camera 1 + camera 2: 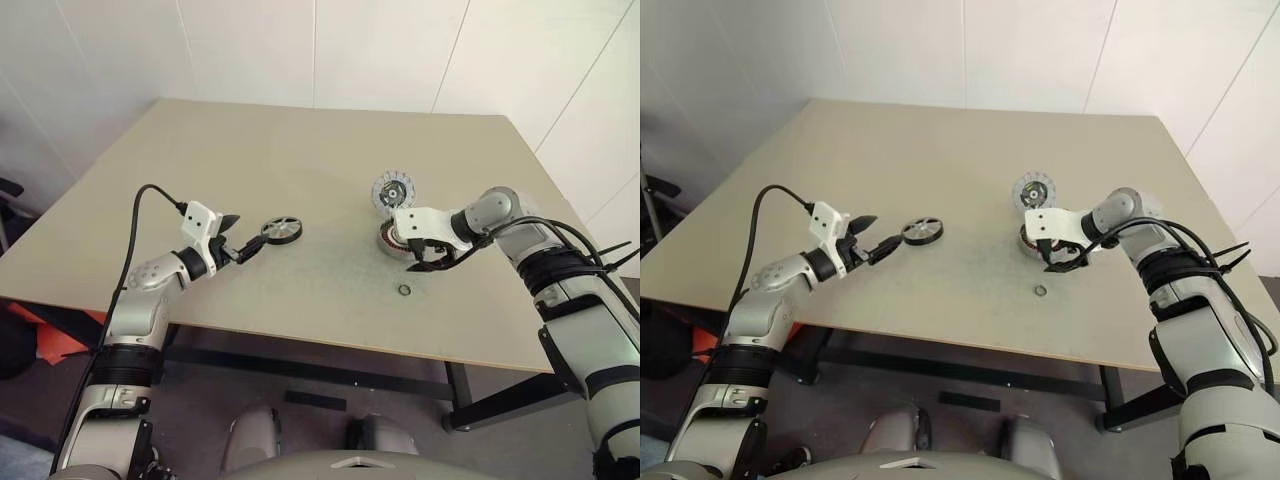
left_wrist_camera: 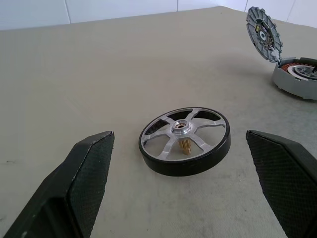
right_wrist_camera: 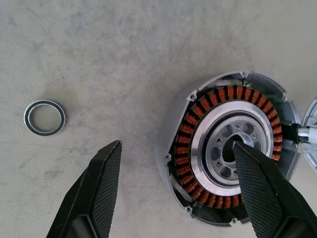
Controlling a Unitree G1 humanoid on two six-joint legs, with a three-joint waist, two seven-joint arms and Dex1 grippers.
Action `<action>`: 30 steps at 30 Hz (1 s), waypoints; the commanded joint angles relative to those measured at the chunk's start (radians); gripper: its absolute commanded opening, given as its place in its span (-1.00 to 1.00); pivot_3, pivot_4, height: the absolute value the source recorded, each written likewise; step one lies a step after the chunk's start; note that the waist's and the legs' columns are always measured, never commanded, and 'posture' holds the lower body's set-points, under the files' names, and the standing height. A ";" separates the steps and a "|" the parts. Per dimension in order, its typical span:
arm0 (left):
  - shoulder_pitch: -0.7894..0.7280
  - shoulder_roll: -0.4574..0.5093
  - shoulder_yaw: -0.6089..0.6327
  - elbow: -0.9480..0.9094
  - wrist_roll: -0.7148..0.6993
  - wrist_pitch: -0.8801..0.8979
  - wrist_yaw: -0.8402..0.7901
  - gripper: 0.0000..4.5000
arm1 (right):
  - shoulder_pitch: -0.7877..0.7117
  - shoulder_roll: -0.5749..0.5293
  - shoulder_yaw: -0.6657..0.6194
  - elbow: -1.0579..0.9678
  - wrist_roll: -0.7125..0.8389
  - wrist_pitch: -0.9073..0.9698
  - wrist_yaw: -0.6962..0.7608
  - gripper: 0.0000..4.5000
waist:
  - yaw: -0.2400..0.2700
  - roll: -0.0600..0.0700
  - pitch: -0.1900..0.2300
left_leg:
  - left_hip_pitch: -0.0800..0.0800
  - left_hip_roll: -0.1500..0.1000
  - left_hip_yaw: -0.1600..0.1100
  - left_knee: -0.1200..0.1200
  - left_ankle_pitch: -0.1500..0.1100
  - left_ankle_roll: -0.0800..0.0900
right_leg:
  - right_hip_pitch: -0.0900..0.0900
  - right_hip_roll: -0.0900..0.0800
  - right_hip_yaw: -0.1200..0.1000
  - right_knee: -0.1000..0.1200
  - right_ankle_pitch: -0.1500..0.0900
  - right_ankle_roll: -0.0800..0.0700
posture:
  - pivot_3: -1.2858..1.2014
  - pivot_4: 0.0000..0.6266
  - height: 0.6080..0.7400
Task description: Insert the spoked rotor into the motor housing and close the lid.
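Observation:
The spoked rotor [image 1: 282,230] lies flat on the table, black rim and silvery spokes up. My left gripper [image 1: 240,238] is just short of it, open, its fingers [image 2: 89,168] spread wider than the rotor [image 2: 184,141] and apart from it. The motor housing [image 3: 230,148] sits to the right with its copper windings showing. The lid [image 1: 393,190] stands tilted up at the housing's far side. My right gripper [image 3: 177,145] hangs over the housing's near wall, open: one finger over the hub, the other over bare table.
A small metal ring [image 1: 403,290] lies on the table [image 1: 300,140] just in front of the housing, near the front edge. White walls stand behind and to the right of the table.

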 commanded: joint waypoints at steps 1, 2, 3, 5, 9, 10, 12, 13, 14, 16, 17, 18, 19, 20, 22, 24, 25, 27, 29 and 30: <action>-0.018 0.002 0.003 -0.022 -0.002 -0.013 -0.003 1.00 | -0.062 -0.004 -0.020 0.032 -0.011 -0.033 -0.010 0.79 | 0.000 0.000 0.000 | 0.000 0.000 0.000 0.000 0.000 0.000 | 0.000 0.000 0.000 0.000 0.000 0.000 | 0.03 -1.00 1.00; -0.019 0.002 0.003 -0.022 -0.002 -0.012 -0.004 1.00 | -0.068 -0.002 -0.018 0.046 -0.016 -0.041 -0.010 0.79 | 0.000 0.000 0.000 | 0.000 0.000 0.000 0.000 0.000 0.000 | 0.000 0.000 0.000 0.000 0.000 0.000 | 0.03 -1.00 1.00; -0.019 0.002 0.003 -0.021 -0.002 -0.013 -0.004 1.00 | -0.073 0.001 -0.014 0.061 -0.021 -0.049 -0.011 0.79 | 0.000 0.000 0.000 | 0.000 0.000 0.000 0.000 0.000 0.000 | 0.000 0.000 0.000 0.000 0.000 0.000 | 0.03 -1.00 1.00; -0.021 0.002 0.003 -0.018 -0.001 -0.015 -0.004 1.00 | -0.086 0.011 -0.007 0.089 -0.034 -0.064 -0.017 0.79 | 0.000 0.000 0.000 | 0.000 0.000 0.000 0.000 0.000 0.000 | 0.000 0.000 0.000 0.000 0.000 0.000 | 0.03 -1.00 1.00; -0.021 0.003 0.005 -0.017 0.000 -0.017 0.000 1.00 | -0.102 0.031 -0.004 0.126 -0.051 -0.088 -0.016 0.79 | -0.001 0.000 0.000 | 0.000 0.000 0.000 0.000 0.000 0.000 | -0.001 0.000 0.000 0.000 0.000 0.000 | 0.03 -1.00 1.00; -0.020 0.003 0.006 -0.019 -0.001 -0.017 0.000 1.00 | -0.102 0.035 -0.003 0.131 -0.056 -0.093 -0.015 0.79 | -0.001 0.000 0.000 | 0.000 0.000 0.000 0.000 0.000 0.000 | -0.001 0.000 0.000 0.000 0.000 0.000 | 0.03 -1.00 1.00; -0.015 0.007 0.011 -0.022 -0.002 -0.017 0.000 1.00 | -0.094 0.044 0.000 0.142 -0.066 -0.103 -0.015 0.79 | -0.001 0.000 0.000 | -0.001 0.000 0.000 0.000 0.000 0.000 | -0.001 0.000 0.000 0.000 0.000 0.000 | 0.03 -1.00 1.00; -0.012 0.008 0.012 -0.023 -0.002 -0.016 0.001 1.00 | -0.091 0.047 0.001 0.147 -0.070 -0.107 -0.017 0.79 | -0.001 0.000 0.000 | -0.001 0.000 0.000 0.000 0.000 0.000 | -0.001 0.000 0.000 0.000 0.000 0.000 | 0.03 -1.00 1.00; -0.010 0.009 0.014 -0.025 -0.002 -0.017 0.001 1.00 | -0.088 0.050 0.002 0.151 -0.073 -0.110 -0.018 0.79 | -0.001 0.000 0.000 | -0.001 0.000 0.000 0.000 0.000 0.000 | -0.001 0.000 0.000 0.000 0.000 0.000 | 0.03 -1.00 1.00; -0.008 0.010 0.014 -0.025 -0.002 -0.017 0.001 1.00 | -0.086 0.055 0.002 0.161 -0.080 -0.115 -0.019 0.79 | -0.001 0.000 0.000 | -0.001 0.000 0.000 0.000 0.000 0.000 | -0.001 0.000 0.000 0.000 0.000 0.000 | 0.03 -1.00 1.00; -0.008 0.010 0.014 -0.025 -0.002 -0.017 0.001 1.00 | -0.085 0.059 0.003 0.167 -0.085 -0.118 -0.019 0.79 | -0.001 0.000 0.000 | -0.001 0.000 0.000 0.000 0.000 0.000 | -0.001 0.000 0.000 0.001 0.000 0.000 | 0.03 -1.00 1.00; -0.009 0.011 0.014 -0.025 -0.002 -0.018 0.002 1.00 | -0.085 0.062 0.005 0.173 -0.090 -0.119 -0.021 0.79 | -0.001 0.000 0.000 | -0.001 0.000 0.000 0.000 0.000 0.000 | -0.001 0.000 0.000 0.001 0.000 0.000 | 0.03 -1.00 1.00; -0.010 0.011 0.014 -0.024 -0.001 -0.018 0.002 1.00 | -0.087 0.066 0.006 0.183 -0.094 -0.119 -0.022 0.79 | -0.001 0.000 0.000 | 0.000 0.000 0.000 0.000 0.000 0.000 | 0.000 0.000 0.000 0.001 0.000 0.000 | 0.03 -1.00 1.00; -0.010 0.012 0.014 -0.024 -0.001 -0.018 0.002 1.00 | -0.088 0.069 0.008 0.192 -0.099 -0.119 -0.023 0.79 | -0.001 0.000 0.000 | 0.000 0.000 0.000 0.000 0.000 0.000 | 0.000 0.000 0.000 0.001 0.000 0.000 | 0.03 -1.00 1.00; -0.012 0.013 0.014 -0.023 0.000 -0.019 0.001 1.00 | -0.092 0.074 0.009 0.207 -0.106 -0.118 -0.023 0.71 | -0.001 0.000 0.000 | 0.000 0.000 0.000 0.001 0.000 0.000 | 0.000 0.000 0.000 0.001 0.000 0.000 | 0.03 -1.00 1.00; -0.013 0.014 0.013 -0.022 0.001 -0.019 0.002 1.00 | -0.096 0.075 0.006 0.217 -0.107 -0.121 -0.018 0.53 | -0.001 0.000 0.000 | 0.001 0.000 0.000 0.001 0.000 0.000 | 0.001 0.000 0.000 0.001 0.000 0.000 | 0.03 -1.00 1.00; -0.012 0.014 0.013 -0.022 0.002 -0.019 0.002 1.00 | -0.098 0.075 0.002 0.219 -0.105 -0.122 -0.017 0.39 | -0.001 0.000 0.000 | 0.001 0.000 0.000 0.001 0.000 0.000 | 0.001 0.000 0.000 0.001 0.000 0.000 | 0.03 -1.00 1.00; -0.010 0.014 0.013 -0.024 0.002 -0.019 0.002 1.00 | -0.102 0.074 -0.005 0.216 -0.100 -0.126 -0.019 0.11 | 0.000 0.000 0.000 | 0.001 0.000 0.000 0.002 0.000 0.000 | 0.001 0.000 0.000 0.002 0.000 0.000 | 0.03 -1.00 1.00; -0.007 0.013 0.012 -0.026 0.002 -0.019 0.003 1.00 | -0.105 0.073 -0.010 0.211 -0.096 -0.128 -0.021 -0.11 | 0.000 0.000 0.000 | 0.001 0.000 0.000 0.002 0.000 0.000 | 0.001 0.000 0.000 0.002 0.000 0.000 | 0.03 -1.00 1.00; -0.008 0.013 0.012 -0.026 0.002 -0.019 0.003 1.00 | -0.107 0.073 -0.013 0.209 -0.094 -0.128 -0.025 -0.11 | -0.001 0.000 0.000 | 0.001 0.000 0.000 0.002 0.000 0.000 | 0.001 0.000 0.000 0.002 0.000 0.000 | 0.03 -1.00 1.00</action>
